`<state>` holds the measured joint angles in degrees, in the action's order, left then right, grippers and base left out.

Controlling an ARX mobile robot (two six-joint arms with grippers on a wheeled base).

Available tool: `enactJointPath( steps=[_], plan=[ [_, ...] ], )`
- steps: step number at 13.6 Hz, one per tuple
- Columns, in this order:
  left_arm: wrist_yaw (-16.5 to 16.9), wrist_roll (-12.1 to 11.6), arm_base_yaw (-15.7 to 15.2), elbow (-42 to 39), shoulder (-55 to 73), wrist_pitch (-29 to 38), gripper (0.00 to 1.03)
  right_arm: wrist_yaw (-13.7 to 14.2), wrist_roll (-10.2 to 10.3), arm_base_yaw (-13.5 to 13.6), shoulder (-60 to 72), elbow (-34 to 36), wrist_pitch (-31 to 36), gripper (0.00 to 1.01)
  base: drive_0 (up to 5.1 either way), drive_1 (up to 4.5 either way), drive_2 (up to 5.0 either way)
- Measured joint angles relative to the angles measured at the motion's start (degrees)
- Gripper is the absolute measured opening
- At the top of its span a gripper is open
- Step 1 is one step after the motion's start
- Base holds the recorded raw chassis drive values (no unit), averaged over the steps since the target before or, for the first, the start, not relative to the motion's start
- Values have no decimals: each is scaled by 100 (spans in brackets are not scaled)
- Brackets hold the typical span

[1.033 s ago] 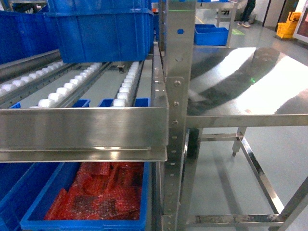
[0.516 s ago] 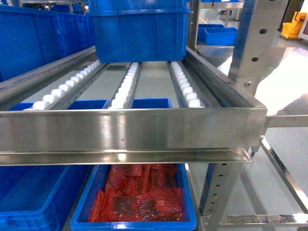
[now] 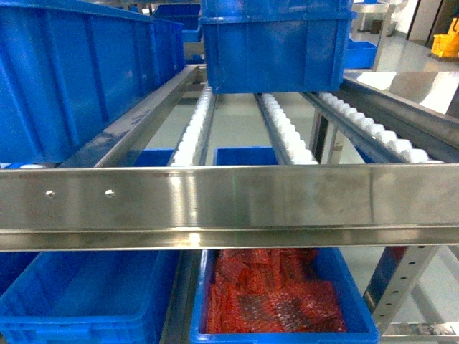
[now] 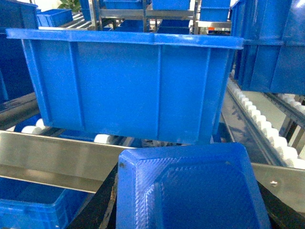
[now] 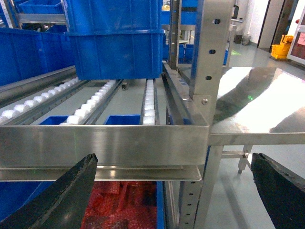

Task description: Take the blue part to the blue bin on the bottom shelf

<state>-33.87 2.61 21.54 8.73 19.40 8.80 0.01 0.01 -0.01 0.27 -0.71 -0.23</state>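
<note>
The blue part [image 4: 190, 191], a square ribbed plastic piece, fills the lower left wrist view. My left gripper [image 4: 188, 195] is shut on it, with a black finger [image 4: 102, 205] showing at each side. It hangs in front of the rack's steel front rail [image 4: 52, 157]. On the bottom shelf under that rail sits an empty blue bin [image 3: 86, 294], whose corner also shows in the left wrist view [image 4: 33, 210]. My right gripper [image 5: 174, 191] is open and empty before the rack's right upright [image 5: 209, 71]. Neither gripper shows in the head view.
A second low bin [image 3: 280, 301] holds red bubble-wrapped pieces. Above runs a roller level [image 3: 283, 129] carrying large blue crates [image 3: 276, 43], one close before the left wrist [image 4: 128, 81]. A steel table [image 5: 257, 105] stands to the rack's right.
The head view has shifted left along the rack. The upright and steel table have slid out to the right, and the empty low bin now shows more fully at the lower left.
</note>
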Motion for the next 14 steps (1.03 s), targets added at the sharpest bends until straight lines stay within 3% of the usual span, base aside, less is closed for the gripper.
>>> enactJointPath(
  steps=[6,14],
  plan=[
    [0,0,0,0,0,2,43,-17,0,0,0,0,-9,98,-501,245,245],
    [-2,0,9,0,-2,-2,43,-11,2,0,0,0,-7,98,0,0,0]
  ],
)
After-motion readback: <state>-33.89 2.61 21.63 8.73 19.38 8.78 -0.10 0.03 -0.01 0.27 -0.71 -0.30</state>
